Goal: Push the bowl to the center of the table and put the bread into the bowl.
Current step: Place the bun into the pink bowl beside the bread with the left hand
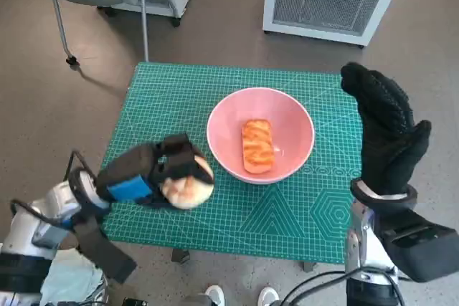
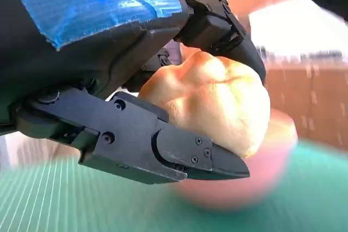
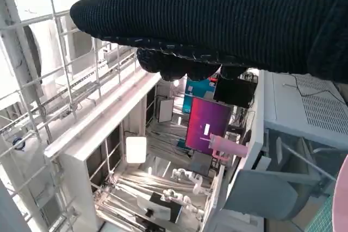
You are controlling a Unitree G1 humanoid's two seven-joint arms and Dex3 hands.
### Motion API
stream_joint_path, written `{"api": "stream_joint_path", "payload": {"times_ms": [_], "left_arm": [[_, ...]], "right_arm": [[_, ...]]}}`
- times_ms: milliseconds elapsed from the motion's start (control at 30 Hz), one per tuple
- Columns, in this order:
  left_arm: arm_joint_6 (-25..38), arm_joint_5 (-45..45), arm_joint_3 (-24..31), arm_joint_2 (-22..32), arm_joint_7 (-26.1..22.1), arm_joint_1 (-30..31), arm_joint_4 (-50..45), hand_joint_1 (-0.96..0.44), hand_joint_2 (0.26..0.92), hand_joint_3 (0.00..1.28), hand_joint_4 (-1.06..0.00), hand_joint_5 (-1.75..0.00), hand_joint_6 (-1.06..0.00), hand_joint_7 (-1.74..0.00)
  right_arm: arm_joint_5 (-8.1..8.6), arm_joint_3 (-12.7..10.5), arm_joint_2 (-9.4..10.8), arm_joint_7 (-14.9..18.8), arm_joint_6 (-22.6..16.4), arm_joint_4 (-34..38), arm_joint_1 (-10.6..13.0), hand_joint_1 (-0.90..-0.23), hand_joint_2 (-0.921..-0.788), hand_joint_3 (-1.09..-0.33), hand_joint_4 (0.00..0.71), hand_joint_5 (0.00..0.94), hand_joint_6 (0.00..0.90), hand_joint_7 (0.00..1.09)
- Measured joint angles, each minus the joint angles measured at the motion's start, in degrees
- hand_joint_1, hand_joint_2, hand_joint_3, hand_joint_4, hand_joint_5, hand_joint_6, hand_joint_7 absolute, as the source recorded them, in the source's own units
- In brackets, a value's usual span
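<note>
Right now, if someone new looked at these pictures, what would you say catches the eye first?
First the pink bowl near the middle of the green mat, with a glazed pastry already lying in it. Next, the left hand gripping a pale bread roll just beside the bowl's rim. The gloved right hand is raised at the mat's right edge, holding nothing.

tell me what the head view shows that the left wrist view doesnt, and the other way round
Only the head view shows the whole green mat, the glazed pastry lying inside the pink bowl, and the gloved right hand raised, holding nothing. Only the left wrist view shows up close how the black fingers wrap around the round bread roll. Both show the left hand holding that roll beside the bowl, not yet in it.
</note>
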Motion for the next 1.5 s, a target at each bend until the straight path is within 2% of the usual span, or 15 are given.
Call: {"api": "stream_joint_path", "payload": {"times_ms": [333,533,667,800,867,900,933,967,1033,1167,1300,1367,1500], "left_arm": [[5.2,-1.3,-0.2,-7.2,-0.4,-13.0,-0.4,0.00,0.921,0.10,-0.64,-1.17,-0.60,-1.24],[7.0,0.6,-3.6,-13.4,0.9,-22.4,5.3,0.00,0.920,0.05,-0.69,-1.12,-0.66,-1.18],[8.1,1.3,-6.8,-16.2,-0.2,-26.7,10.2,0.00,0.920,0.04,-0.69,-1.12,-0.67,-1.16],[9.6,1.3,-10.2,-18.2,-4.4,-30.2,16.3,0.00,0.921,0.10,-0.63,-1.18,-0.61,-1.23],[11.9,1.2,-11.6,-19.2,-7.8,-31.6,18.9,0.00,0.921,0.18,-0.51,-1.28,-0.54,-1.32],[13.2,1.2,-12.3,-19.5,-9.5,-31.9,19.9,-0.02,0.898,0.17,-0.38,-0.97,-0.43,-1.05],[15.0,1.2,-12.8,-19.8,-11.4,-32.2,20.5,-0.02,0.897,0.16,-0.36,-0.81,-0.41,-0.91],[17.2,1.2,-13.4,-20.1,-13.7,-32.4,21.0,-0.05,0.891,0.12,-0.28,-0.53,-0.34,-0.66],[21.2,1.2,-14.1,-20.4,-17.9,-32.4,21.0,-0.11,0.891,0.06,-0.17,-0.22,-0.26,-0.33],[29.9,0.9,-15.0,-20.6,-27.9,-32.3,19.3,-0.20,0.887,0.02,-0.09,-0.06,-0.23,-0.15],[38.0,-1.4,-15.0,-20.7,-37.3,-32.1,16.0,-0.27,0.889,0.01,-0.08,-0.02,-0.25,-0.10],[39.5,-2.6,-15.0,-20.8,-39.4,-32.0,14.7,-0.29,0.890,0.01,-0.09,-0.02,-0.26,-0.10],[37.8,-4.6,-14.7,-20.9,-38.8,-31.7,14.2,-0.33,0.895,0.01,-0.10,-0.01,-0.29,-0.09]], "right_arm": [[0.06,-0.2,-0.1,0.3,-0.7,0.9,-0.8,-0.536,-0.921,-0.800,0.323,0.014,-0.001,0.66],[0.06,-0.1,-0.1,0.5,-0.9,1.5,-1.1,-0.535,-0.921,-0.802,0.322,0.014,-0.001,0.65],[0.08,0.0,-0.1,0.8,-1.0,1.7,-1.2,-0.536,-0.921,-0.803,0.322,0.013,-0.001,0.65],[0.14,-0.1,-0.3,1.0,-1.1,1.7,-1.2,-0.537,-0.921,-0.801,0.323,0.014,-0.001,0.65],[0.29,-0.1,-0.4,1.0,-1.1,1.7,-1.2,-0.538,-0.921,-0.801,0.323,0.014,-0.001,0.65],[0.36,-0.1,-0.5,1.1,-1.1,1.7,-1.2,-0.538,-0.921,-0.801,0.323,0.014,-0.001,0.65],[0.42,-0.2,-0.5,1.1,-1.1,1.7,-1.2,-0.538,-0.921,-0.801,0.323,0.014,-0.001,0.65],[0.49,-0.2,-0.5,1.1,-1.2,1.7,-1.2,-0.538,-0.921,-0.800,0.323,0.014,-0.001,0.65],[0.61,-0.2,-0.6,1.1,-1.2,1.6,-1.1,-0.539,-0.921,-0.799,0.323,0.014,-0.001,0.65],[0.84,-0.3,-0.7,1.1,-1.7,1.5,-1.1,-0.540,-0.921,-0.796,0.325,0.015,-0.001,0.65],[0.92,-0.6,-0.7,1.1,-1.8,1.5,-1.1,-0.541,-0.921,-0.794,0.326,0.015,-0.001,0.66],[0.95,-0.7,-0.8,1.0,-1.9,1.5,-1.1,-0.543,-0.921,-0.793,0.326,0.015,-0.001,0.66],[0.97,-0.8,-0.8,1.0,-1.9,1.5,-1.2,-0.546,-0.921,-0.791,0.326,0.014,-0.001,0.66]]}}
